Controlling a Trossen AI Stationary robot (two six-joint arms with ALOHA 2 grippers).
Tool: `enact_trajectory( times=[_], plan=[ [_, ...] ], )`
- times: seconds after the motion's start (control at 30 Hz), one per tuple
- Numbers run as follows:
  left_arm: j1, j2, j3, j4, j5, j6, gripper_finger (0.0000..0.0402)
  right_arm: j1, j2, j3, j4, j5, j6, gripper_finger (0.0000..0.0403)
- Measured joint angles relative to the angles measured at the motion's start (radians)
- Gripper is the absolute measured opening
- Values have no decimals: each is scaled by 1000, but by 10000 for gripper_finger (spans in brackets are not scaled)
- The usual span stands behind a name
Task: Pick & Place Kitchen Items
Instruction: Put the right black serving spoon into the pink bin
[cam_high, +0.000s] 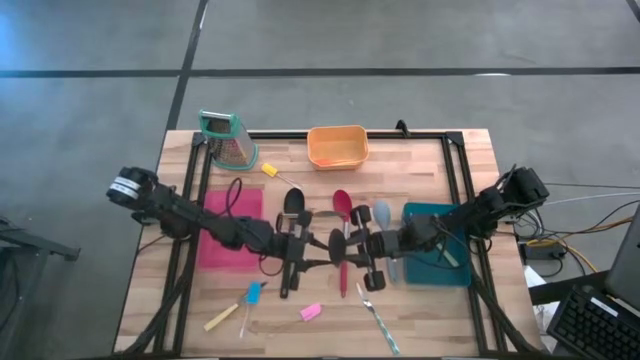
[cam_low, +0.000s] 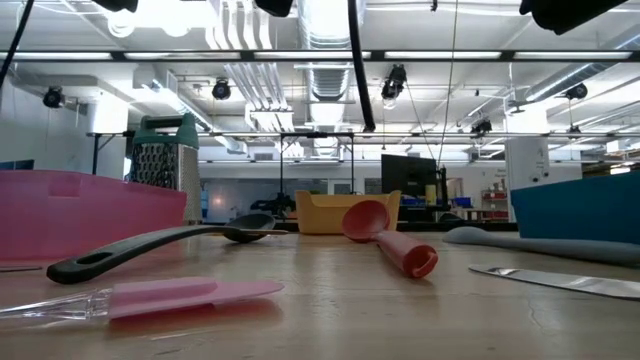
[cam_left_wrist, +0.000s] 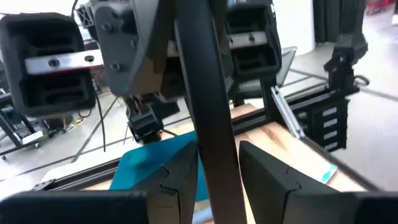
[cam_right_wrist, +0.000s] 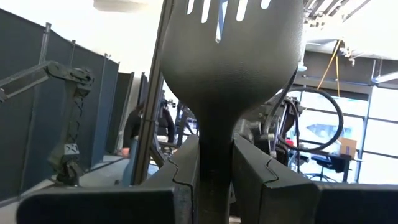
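Black plastic fills both of my wrist views. My left gripper (cam_left_wrist: 214, 168) is part open around the straight handle of a black slotted spoon (cam_right_wrist: 230, 56), and my right gripper (cam_right_wrist: 214, 163) is clenched on the same spoon at the narrow neck just under its slotted head. I hold it with my right gripper only, lifted off the wood above the middle of the table (cam_high: 420, 330).

Directly beneath lie the red spoon (cam_low: 390, 240), a second black spoon (cam_low: 170, 240) and the pale-blue spoon (cam_low: 540, 243), close together. Nearer the front edge are a pink spatula (cam_low: 180, 295) and a metal knife (cam_low: 560, 280). The pink tray (cam_low: 80, 215) sits under my left arm and the blue tray (cam_low: 580, 205) under my right. At the far edge stand the grater (cam_high: 225, 140) and the orange tub (cam_high: 337, 147).

The danger, as I judge it, is the double grip once my left gripper closes. If one arm pulls away before the other lets go, the handle will twist or slide through the pads. If both let go together, the spoon drops onto the red spoon and scatters the cluster. My right hold on the tapering neck looks the likelier to slip. One gripper must release cleanly before the other carries the spoon to a tray.
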Motion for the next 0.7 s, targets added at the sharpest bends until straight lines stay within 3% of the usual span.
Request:
enact_trajectory(
  times=[0.17, 0.57, 0.7],
  plan=[
    [18, 16, 23, -5, 102, -46, 119, 0, 0, 0, -5, -2, 2, 51],
    [31, 59, 50, -2, 119, -41, 118, -1, 0, 0, -9, 2, 6, 52],
    [31, 68, 59, -18, 117, -46, 96, -1, 0, 0, -16, 1, 5, 52]
  ],
)
